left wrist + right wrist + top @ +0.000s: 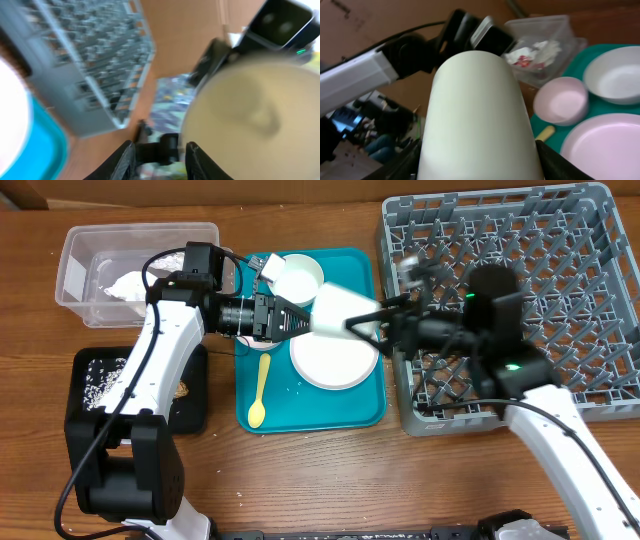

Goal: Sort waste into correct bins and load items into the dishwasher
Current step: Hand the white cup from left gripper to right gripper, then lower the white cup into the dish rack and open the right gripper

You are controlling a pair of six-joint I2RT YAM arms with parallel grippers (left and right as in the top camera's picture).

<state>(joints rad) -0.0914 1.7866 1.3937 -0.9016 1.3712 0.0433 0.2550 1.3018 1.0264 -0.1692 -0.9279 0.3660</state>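
Now: gripping cup (480, 115) in right claw (372, 323), fingers pressing on its two sides, cup filling the gap between them. Holding it tipped on its side in the air, over the right part of teal tray (360, 412), above plate (330, 362) and just left of rack (560, 270). Facing it from the left with left claw (160, 156), fingers standing partly apart and clasping nothing, tips just at cup's near end; touching or apart, not telling from these views.

Lying on teal tray: plate at right; white bowl (298, 278) at top; pink bowl (560, 100) beside it, mostly hiding under left claw in overhead view; spoon (261, 392) lengthwise at lower left.

Sitting left of teal tray, at top: tub (100, 235), holding napkins (125, 282) and red wrapper (522, 61).

Sitting below tub: black tray (195, 415), carrying rice (100, 375) at left and brown clump (182, 389) at right.
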